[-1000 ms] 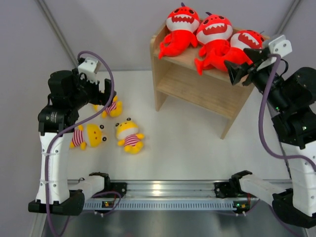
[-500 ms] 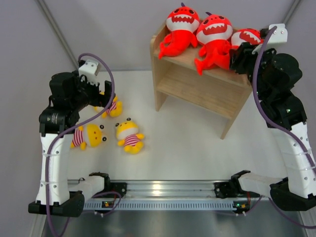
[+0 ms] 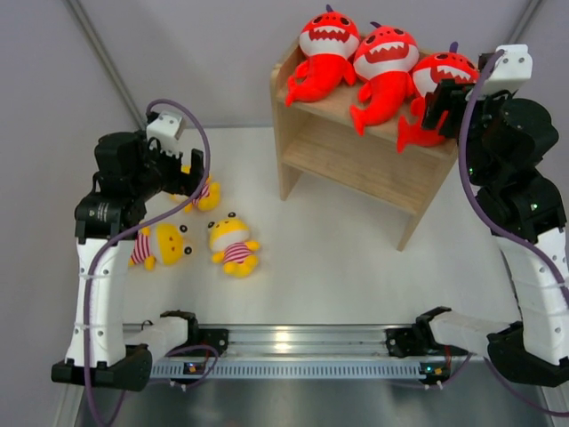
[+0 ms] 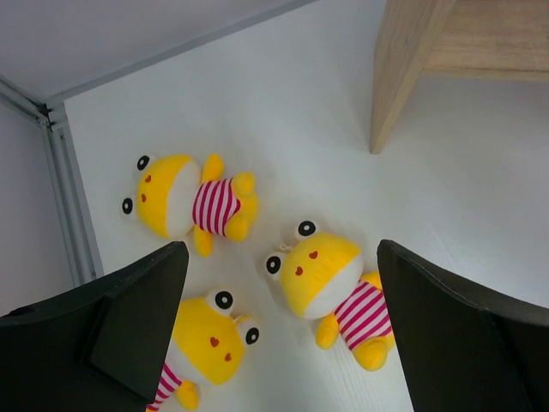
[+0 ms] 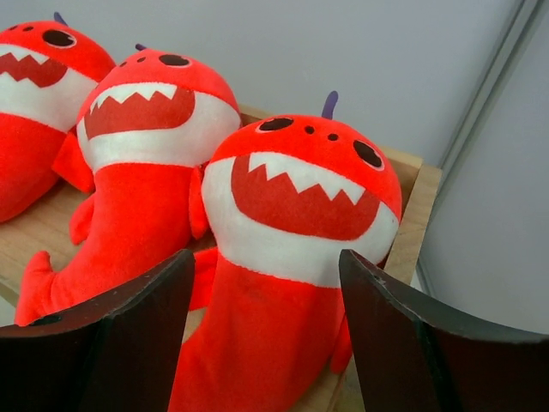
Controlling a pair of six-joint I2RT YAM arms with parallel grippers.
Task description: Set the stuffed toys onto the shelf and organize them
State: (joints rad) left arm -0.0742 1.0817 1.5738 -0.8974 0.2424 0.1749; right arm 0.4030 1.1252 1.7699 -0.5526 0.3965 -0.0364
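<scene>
Robot lab test cell, not home or shop. Blank grey wall panels box me in, with metal frame struts running up the corners. Plain white table serves as work surface. Aluminium rail lies along near edge, my left arm and right arm mounted beside it. Purple cable loops loose off my wrist. Only props are wooden shelf and stuffed toys, laid out like a trial.

red sharks: 3 | yellow striped-shirt toys: 3 | shelf: 1 | robot arms: 2
</scene>
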